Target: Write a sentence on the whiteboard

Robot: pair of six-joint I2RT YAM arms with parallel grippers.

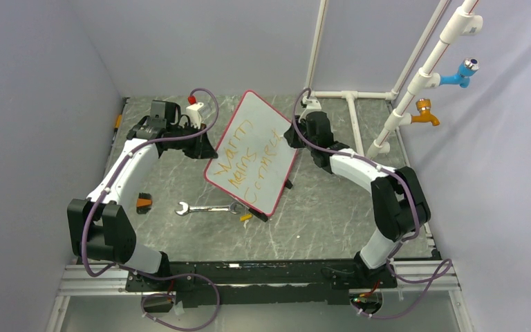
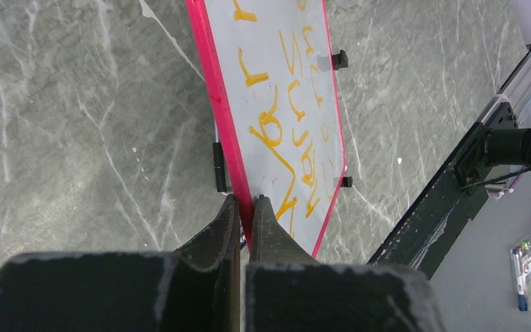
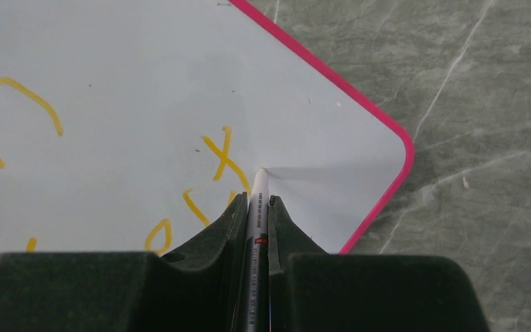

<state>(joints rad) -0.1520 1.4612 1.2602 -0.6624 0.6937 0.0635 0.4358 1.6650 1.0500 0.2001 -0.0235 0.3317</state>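
Item 1. Whiteboard point(image 1: 252, 152): white face, red-pink rim, small black edge clips. It sits mid-desk between the two arms and is turned at an angle to the desk edges. Three lines of yellow-orange handwriting cross its face. Its near corner lies just beside the wrench.

Item 2. Left claw point(image 2: 247, 200): fingers pressed together on the whiteboard's red-pink rim, one finger on each face, next to a black clip.

Item 3. Right claw point(image 3: 258, 199): clamped on a marker point(image 3: 260, 181) with a white barrel. The marker's tip touches the board face near a rounded corner, just beside the last yellow stroke.

Item 4. Desk point(image 1: 332, 221): grey, marble-patterned top.

Item 5. Wrench point(image 1: 207, 207): silver, lying flat on the desk in front of the board.

Item 6. Small yellow piece point(image 1: 246, 217): lies by the wrench's end; too small to identify.

Item 7. Orange-and-black object point(image 1: 143, 202): lies on the desk near the left arm; kind unclear.
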